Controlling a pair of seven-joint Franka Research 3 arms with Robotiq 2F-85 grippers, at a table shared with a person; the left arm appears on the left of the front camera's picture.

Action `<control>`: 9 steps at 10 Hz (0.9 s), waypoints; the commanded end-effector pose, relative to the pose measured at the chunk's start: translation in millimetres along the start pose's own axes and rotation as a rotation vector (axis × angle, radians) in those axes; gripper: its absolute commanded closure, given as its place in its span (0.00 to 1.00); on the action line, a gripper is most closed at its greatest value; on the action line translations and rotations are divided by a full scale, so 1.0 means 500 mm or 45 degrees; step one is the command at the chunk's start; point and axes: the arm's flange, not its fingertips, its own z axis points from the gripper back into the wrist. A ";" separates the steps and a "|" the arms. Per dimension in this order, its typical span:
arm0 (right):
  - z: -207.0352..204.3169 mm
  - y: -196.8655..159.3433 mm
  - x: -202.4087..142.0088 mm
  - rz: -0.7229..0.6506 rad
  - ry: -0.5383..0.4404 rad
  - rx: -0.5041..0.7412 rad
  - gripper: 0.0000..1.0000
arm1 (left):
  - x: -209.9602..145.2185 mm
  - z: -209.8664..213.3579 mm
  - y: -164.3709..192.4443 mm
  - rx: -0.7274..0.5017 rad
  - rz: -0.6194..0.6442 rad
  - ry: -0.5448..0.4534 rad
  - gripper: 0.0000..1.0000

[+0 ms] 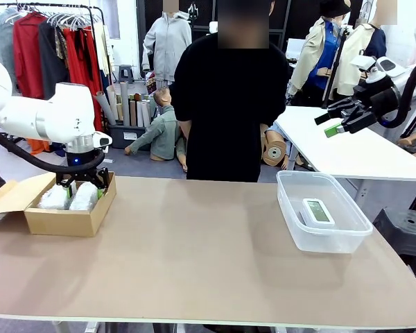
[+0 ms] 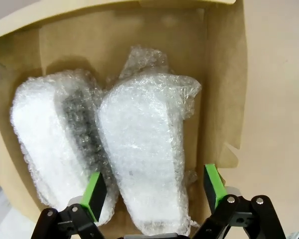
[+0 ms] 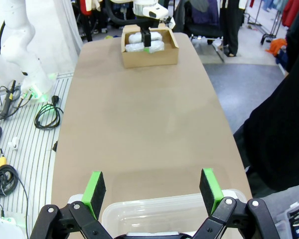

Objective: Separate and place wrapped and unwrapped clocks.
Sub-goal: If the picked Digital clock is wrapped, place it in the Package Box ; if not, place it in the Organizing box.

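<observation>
Left wrist view looked straight down into the brown cardboard box [image 2: 224,89]. L gripper [image 2: 154,191] stood w/ jaws spread wide, green pads [image 2: 94,191] either side of the nearer wrapped clock [image 2: 144,149], not pinching it: gaps showed on both sides, so it gripped nothing. That lump lay directly under the fingers, long axis running along the view's up-down, roughly crosswise to the line between the pads. Second wrapped clock [image 2: 45,144] lay just beside it, touching along one flank, same orientation; one pad sat over the seam between the two.

Front view: L gripper [image 1: 83,184] was down in the box [image 1: 69,218] at the robot's left end of the table [image 1: 194,257], both white lumps visible inside. Bare clock [image 1: 317,211] lay flat, screen up, in the clear tub [image 1: 347,239] on the robot's right side, well apart from the box.

R gripper [image 1: 335,125] hung high above the tub's side of the table, fingers apart, nothing in them; its wrist view showed the tub rim [image 3: 154,211] just below its pads [image 3: 94,189].

Judgement: sorting looked about done, wrapped pair in the box and bare one in the tub. L arm's next move prob. a straight lift clear; main risk was a pad snagging bubble wrap.
</observation>
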 end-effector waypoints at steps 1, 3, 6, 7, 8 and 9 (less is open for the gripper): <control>0.002 0.001 0.004 0.005 -0.003 -0.003 0.00 | 0.003 0.035 0.007 -0.013 0.000 -0.007 0.00; 0.002 0.001 0.004 0.005 -0.003 -0.003 0.00 | 0.000 0.077 0.007 0.004 0.011 -0.033 0.00; 0.002 0.001 0.004 0.005 -0.003 -0.003 0.00 | -0.005 0.134 0.009 -0.002 0.026 -0.063 0.00; 0.002 0.001 0.004 0.005 -0.003 -0.003 0.00 | -0.007 0.154 0.010 -0.008 0.023 -0.068 0.00; 0.002 0.001 0.004 0.005 -0.003 -0.003 0.00 | -0.009 0.169 0.009 -0.001 0.025 -0.087 0.00; 0.002 0.001 0.004 0.005 -0.003 -0.003 0.00 | -0.011 0.178 0.010 -0.006 0.028 -0.089 0.00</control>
